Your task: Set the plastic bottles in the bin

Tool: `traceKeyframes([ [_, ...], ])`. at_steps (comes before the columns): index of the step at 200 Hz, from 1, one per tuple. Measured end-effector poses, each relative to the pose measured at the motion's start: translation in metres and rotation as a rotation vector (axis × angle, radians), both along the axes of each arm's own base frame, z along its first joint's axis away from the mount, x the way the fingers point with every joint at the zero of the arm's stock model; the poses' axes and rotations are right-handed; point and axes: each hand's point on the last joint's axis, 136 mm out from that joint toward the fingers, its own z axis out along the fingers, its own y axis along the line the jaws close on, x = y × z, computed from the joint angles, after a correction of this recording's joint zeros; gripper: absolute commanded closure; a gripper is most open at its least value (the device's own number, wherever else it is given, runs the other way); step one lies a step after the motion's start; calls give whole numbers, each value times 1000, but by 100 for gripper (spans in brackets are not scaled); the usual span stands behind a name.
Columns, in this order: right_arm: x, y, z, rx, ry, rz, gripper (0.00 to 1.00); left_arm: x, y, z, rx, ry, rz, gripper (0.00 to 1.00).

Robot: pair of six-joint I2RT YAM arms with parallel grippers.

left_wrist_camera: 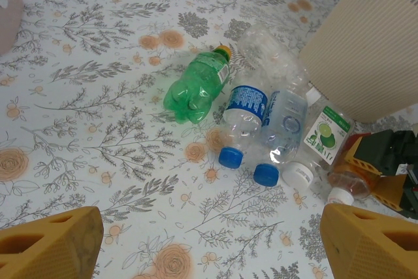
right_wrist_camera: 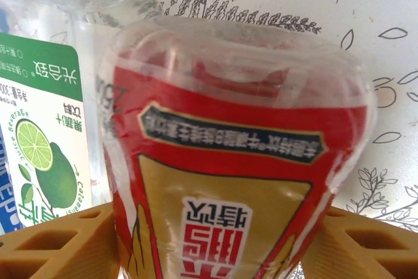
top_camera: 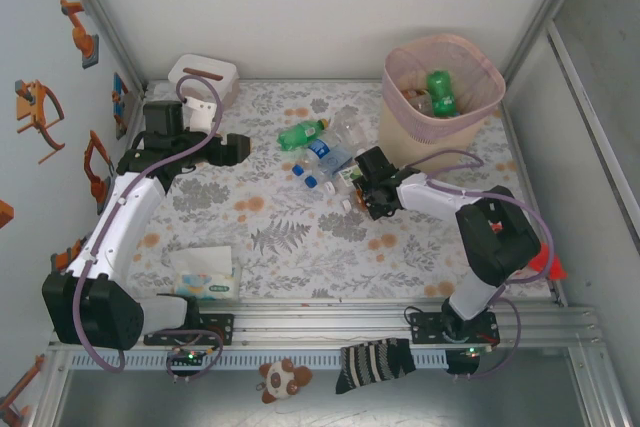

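Note:
Several plastic bottles lie in a cluster mid-table: a green one [top_camera: 300, 133] [left_wrist_camera: 196, 86], two clear blue-capped ones [left_wrist_camera: 243, 112] [left_wrist_camera: 281, 122], and a lime-labelled one [left_wrist_camera: 323, 138] [right_wrist_camera: 46, 135]. At the cluster's right end, my right gripper [top_camera: 358, 182] [right_wrist_camera: 215, 246] is closing on a red-and-gold-labelled bottle [right_wrist_camera: 235, 161] [left_wrist_camera: 349, 174], with a finger [right_wrist_camera: 59, 246] at each side. The beige bin [top_camera: 400, 132] [left_wrist_camera: 366, 37] stands just behind, with a green bottle [top_camera: 441, 92] inside. Left of the cluster, my left gripper [top_camera: 235, 147] [left_wrist_camera: 215, 246] hangs open above the floral cloth, holding nothing.
A white tissue box [top_camera: 203, 77] sits at the back left behind the left arm. A soft tissue pack [top_camera: 205, 275] lies near the front left. White walls close the back and both sides. The table's metal rail [top_camera: 320, 322] runs along the near edge.

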Motion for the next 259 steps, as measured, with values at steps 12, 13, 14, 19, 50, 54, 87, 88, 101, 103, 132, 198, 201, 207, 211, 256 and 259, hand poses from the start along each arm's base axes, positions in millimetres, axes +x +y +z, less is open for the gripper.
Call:
traceKeyframes([
  [12,-1,-1,-1,0,1,-2,39,0,0,0,0,0,-1,14],
  [13,-1,-1,-1,-1,1,-1,39,0,0,0,0,0,0,14],
  [14,0,-1,-1,0,-1,-1,40,0,0,0,0,0,0,14],
  [19,0,-1,-1,1,-3,-1,40,0,0,0,0,0,-1,14],
  [50,-3,-3,2,-4,-6,4,45,0,0,0,0,0,0,14],
  [54,-4,-4,2,-6,-5,5,46,0,0,0,0,0,0,14],
  [87,-10,-14,23,-53,-34,50,49,0,0,0,0,1,0,14],
  [88,-11,-14,23,-56,-33,52,49,0,0,0,0,0,0,14],
  [101,-12,-20,37,-88,-56,86,50,0,0,0,0,1,0,14],
  [103,-12,-20,39,-94,-60,91,50,0,0,0,0,0,-1,14],
  [132,-7,-23,84,-169,-171,246,53,0,0,0,0,0,0,14],
  [198,4,-13,219,-389,-501,691,58,1,0,-2,0,5,-1,14],
  [201,5,-12,225,-399,-512,705,58,1,0,-2,0,5,-1,14],
  [207,4,-13,235,-424,-532,736,58,1,0,-2,0,5,-1,14],
  [211,4,-13,243,-443,-547,758,59,1,0,-2,0,6,-1,14],
  [256,9,-28,313,-638,-649,875,60,1,-1,-3,-5,11,-4,14],
  [259,10,-29,317,-649,-653,878,60,1,-1,-3,-5,11,-4,14],
])
